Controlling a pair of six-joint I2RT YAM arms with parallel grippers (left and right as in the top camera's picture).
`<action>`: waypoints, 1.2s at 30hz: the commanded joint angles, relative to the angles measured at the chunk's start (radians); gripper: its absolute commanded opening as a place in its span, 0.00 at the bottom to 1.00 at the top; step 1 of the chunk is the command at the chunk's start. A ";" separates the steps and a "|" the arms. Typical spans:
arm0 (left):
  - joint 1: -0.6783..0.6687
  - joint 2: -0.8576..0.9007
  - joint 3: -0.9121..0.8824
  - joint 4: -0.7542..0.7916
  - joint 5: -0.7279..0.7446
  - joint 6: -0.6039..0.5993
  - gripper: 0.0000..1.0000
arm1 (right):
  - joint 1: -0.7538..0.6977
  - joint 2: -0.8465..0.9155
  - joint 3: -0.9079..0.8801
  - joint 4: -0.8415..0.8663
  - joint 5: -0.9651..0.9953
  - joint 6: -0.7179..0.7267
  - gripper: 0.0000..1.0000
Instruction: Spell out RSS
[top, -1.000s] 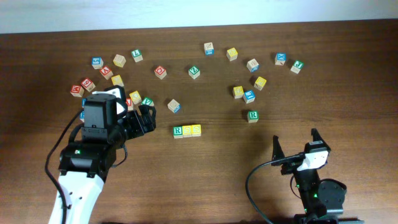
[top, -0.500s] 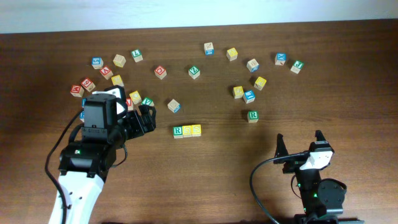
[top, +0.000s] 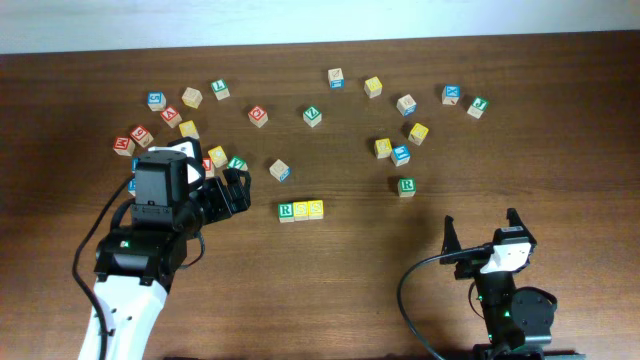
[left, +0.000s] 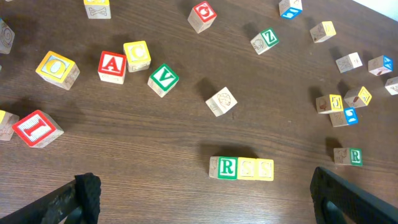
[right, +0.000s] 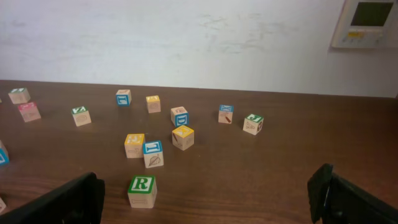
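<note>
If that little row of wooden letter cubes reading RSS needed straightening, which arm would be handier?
Left, probably. The open left gripper sits close to the row of three wooden cubes, a green R then two yellow S. The open right gripper is farther off, with a spare green R cube nearer to it.

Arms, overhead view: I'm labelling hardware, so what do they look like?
Left arm: white link, black boxy wrist, green light, black cable. Right arm: black base, white wrist block, black jaws, looping black cable.
</note>
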 joint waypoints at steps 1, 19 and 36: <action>0.002 -0.002 0.010 0.002 -0.011 0.016 0.99 | 0.010 -0.010 -0.005 -0.010 0.008 0.028 0.98; 0.002 -0.002 0.010 0.002 -0.011 0.016 0.99 | 0.010 -0.010 -0.005 -0.006 0.008 0.028 0.98; 0.004 -0.186 -0.087 -0.229 -0.366 0.037 0.99 | 0.010 -0.010 -0.005 -0.006 0.008 0.028 0.98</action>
